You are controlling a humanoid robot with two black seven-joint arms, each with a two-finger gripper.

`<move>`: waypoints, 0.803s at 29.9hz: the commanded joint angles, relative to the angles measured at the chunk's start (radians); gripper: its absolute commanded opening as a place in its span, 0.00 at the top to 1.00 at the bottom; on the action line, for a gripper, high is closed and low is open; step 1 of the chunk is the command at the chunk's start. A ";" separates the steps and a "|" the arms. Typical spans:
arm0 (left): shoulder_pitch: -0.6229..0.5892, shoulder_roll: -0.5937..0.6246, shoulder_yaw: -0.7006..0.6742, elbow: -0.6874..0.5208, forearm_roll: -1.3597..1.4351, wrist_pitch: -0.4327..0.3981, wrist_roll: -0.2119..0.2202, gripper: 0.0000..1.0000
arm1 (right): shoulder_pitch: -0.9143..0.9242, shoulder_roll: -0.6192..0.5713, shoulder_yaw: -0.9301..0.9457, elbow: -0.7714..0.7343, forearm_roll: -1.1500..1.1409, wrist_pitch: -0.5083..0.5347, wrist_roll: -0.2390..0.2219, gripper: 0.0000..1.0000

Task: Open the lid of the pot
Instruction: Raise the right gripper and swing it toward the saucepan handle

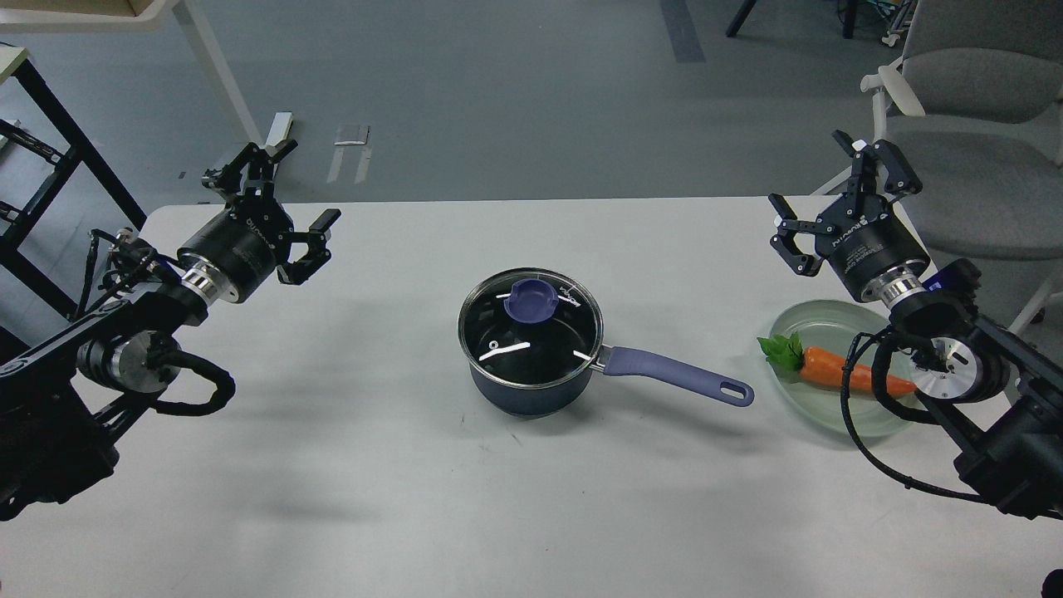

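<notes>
A: Where's the saucepan [531, 365]?

B: Mid-bench, glass lid [530, 317] seated, knob [532, 298] up for a top grip.

A: The hands?

B: Left hand [286, 191] and right hand [830, 187] both spread wide, empty, well apart from it.

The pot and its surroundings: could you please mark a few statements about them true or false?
1. The lid sits on the pot. True.
2. The pot handle points toward the left arm. False: it points toward the plate, on the right.
3. A carrot lies on the plate. True.
4. The right tool grips the knob. False: it is open, away from the pot.
5. The left tool is open. True.
</notes>
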 commanded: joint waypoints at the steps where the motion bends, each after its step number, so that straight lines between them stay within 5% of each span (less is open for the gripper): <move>1: 0.002 -0.001 -0.001 0.000 0.000 -0.001 0.000 0.01 | -0.003 -0.001 0.001 0.002 0.001 0.003 -0.001 0.00; 11: 0.006 0.024 0.005 0.003 -0.001 0.043 -0.002 0.01 | -0.002 -0.119 0.005 0.075 -0.024 0.010 -0.001 0.00; 18: -0.003 0.036 0.007 0.009 0.000 0.037 -0.003 0.01 | 0.083 -0.369 -0.003 0.302 -0.355 0.033 -0.001 0.00; 24: -0.007 0.027 0.014 0.002 0.000 0.035 -0.003 0.01 | 0.217 -0.437 -0.063 0.445 -0.737 0.121 0.007 0.00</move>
